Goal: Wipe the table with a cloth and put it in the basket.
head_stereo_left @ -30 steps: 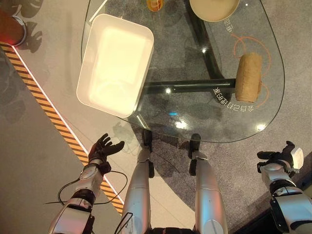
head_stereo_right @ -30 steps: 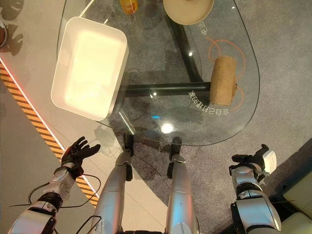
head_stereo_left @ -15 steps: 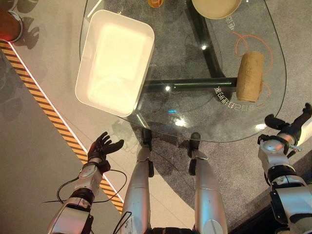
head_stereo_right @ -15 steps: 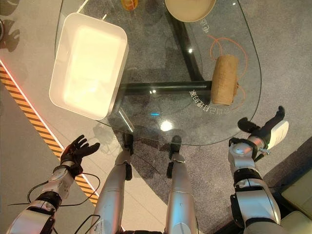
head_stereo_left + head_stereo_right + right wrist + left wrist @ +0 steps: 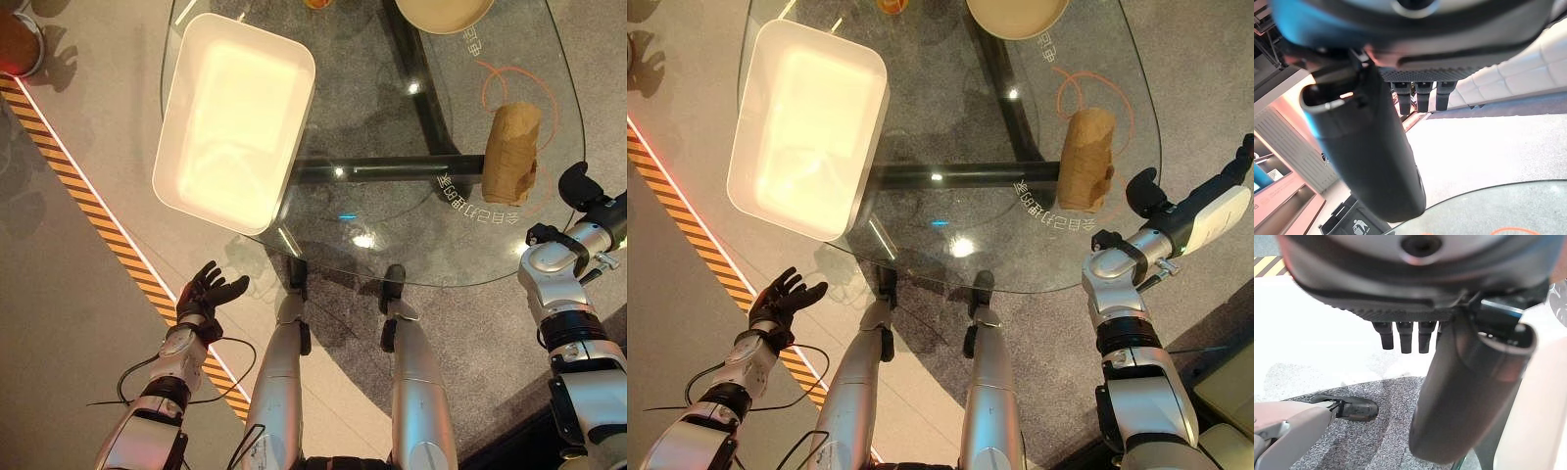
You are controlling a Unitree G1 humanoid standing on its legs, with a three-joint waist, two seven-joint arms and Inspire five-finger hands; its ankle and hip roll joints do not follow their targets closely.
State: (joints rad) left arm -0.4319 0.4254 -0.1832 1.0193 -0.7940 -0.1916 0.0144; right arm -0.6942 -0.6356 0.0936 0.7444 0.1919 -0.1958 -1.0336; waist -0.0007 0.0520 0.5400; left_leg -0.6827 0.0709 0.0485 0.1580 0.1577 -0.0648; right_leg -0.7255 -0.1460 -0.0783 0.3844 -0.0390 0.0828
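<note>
A rolled tan cloth (image 5: 511, 152) lies on the right side of the glass table (image 5: 392, 235), inside an orange ring mark. A white rectangular basket (image 5: 867, 127) stands on the table's left side, partly over the edge. My right hand (image 5: 1190, 217) is raised at the table's right edge, just right of the cloth and apart from it, its fingers straight and its thumb spread. Low at the left, off the table and above the floor, my left hand (image 5: 201, 294) hangs open and holds nothing.
A beige bowl (image 5: 441, 12) and a small orange thing (image 5: 890, 5) stand at the table's far edge. A yellow-and-black striped line (image 5: 88, 211) runs across the floor on the left. A brown pot (image 5: 15, 44) stands at the far left.
My right hand has risen from low beside the table to the table's right edge, close to the cloth. The left hand has stayed where it was.
</note>
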